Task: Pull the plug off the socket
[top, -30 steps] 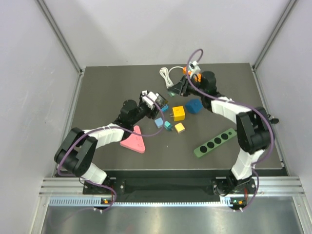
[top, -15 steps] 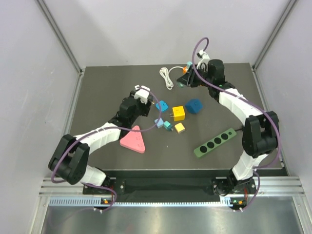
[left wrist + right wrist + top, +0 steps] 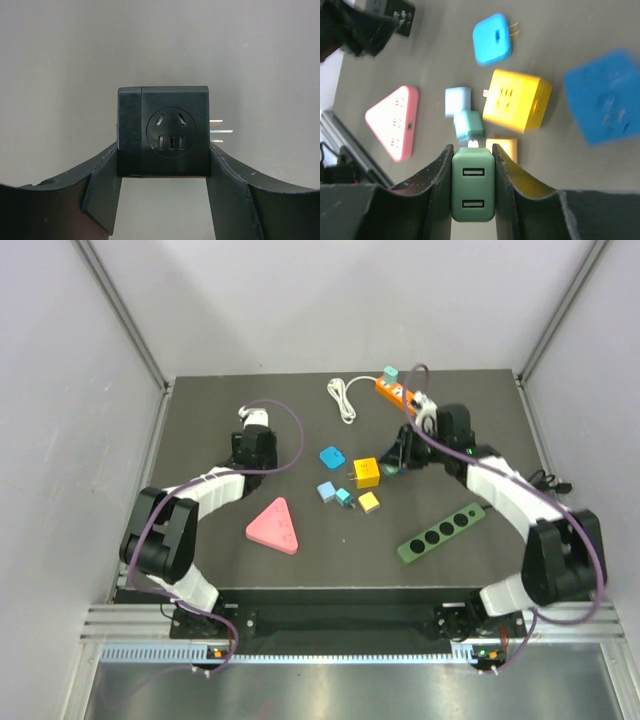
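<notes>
The socket is a black cube adapter [image 3: 170, 132] with metal prongs [image 3: 220, 131] on its right side. My left gripper [image 3: 164, 161] is shut on its two sides and holds it in the air at the table's left [image 3: 254, 440]. The plug is a green charger block [image 3: 473, 187] with two USB slots. It sits clamped between the fingers of my right gripper [image 3: 472, 160], which hangs over the loose adapters right of centre [image 3: 393, 466]. Plug and socket are apart, a wide gap between them.
On the mat lie a blue flat plug [image 3: 331, 456], a yellow cube [image 3: 366, 472], small light-blue [image 3: 325, 490], teal [image 3: 344, 497] and yellow [image 3: 369, 502] adapters, a pink triangular strip [image 3: 273, 527] and a green strip [image 3: 441, 533]. An orange strip [image 3: 395, 390] and white cable [image 3: 343, 398] lie at the rear. A blue cube [image 3: 607, 95] is near the right gripper.
The two grippers, close together at the rear centre a second ago, have parted. The left one drew back left with the black socket; the right one swung down over the adapters with the green plug.
</notes>
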`<control>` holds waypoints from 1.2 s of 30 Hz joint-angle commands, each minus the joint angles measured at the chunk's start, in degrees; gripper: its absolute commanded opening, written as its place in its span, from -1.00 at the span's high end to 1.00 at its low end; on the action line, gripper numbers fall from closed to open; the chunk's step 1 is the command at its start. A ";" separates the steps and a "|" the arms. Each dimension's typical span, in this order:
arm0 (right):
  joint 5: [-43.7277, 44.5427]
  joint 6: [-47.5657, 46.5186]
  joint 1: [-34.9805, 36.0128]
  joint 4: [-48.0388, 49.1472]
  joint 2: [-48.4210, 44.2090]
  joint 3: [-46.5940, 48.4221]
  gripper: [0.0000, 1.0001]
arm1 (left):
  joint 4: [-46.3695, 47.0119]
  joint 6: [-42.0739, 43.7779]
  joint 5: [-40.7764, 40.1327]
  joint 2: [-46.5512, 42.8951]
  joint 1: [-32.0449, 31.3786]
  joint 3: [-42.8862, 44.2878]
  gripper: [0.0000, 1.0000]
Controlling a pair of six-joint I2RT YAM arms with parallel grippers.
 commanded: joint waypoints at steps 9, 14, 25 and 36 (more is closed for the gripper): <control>3.79 10.98 1.83 17.15 -13.88 -25.26 0.93 | -2.71 -8.60 0.46 2.56 1.35 0.59 1.00; 5.28 10.90 1.83 17.42 -10.11 -25.79 0.91 | -3.33 -9.84 1.95 2.83 1.44 0.07 0.82; 6.16 9.49 1.83 14.96 -3.61 -22.72 0.53 | -8.50 -9.67 3.27 0.12 1.62 3.14 -0.44; 7.74 7.65 1.92 11.97 -1.40 -19.99 -0.30 | -14.84 -12.55 5.11 -7.36 1.62 8.68 -0.97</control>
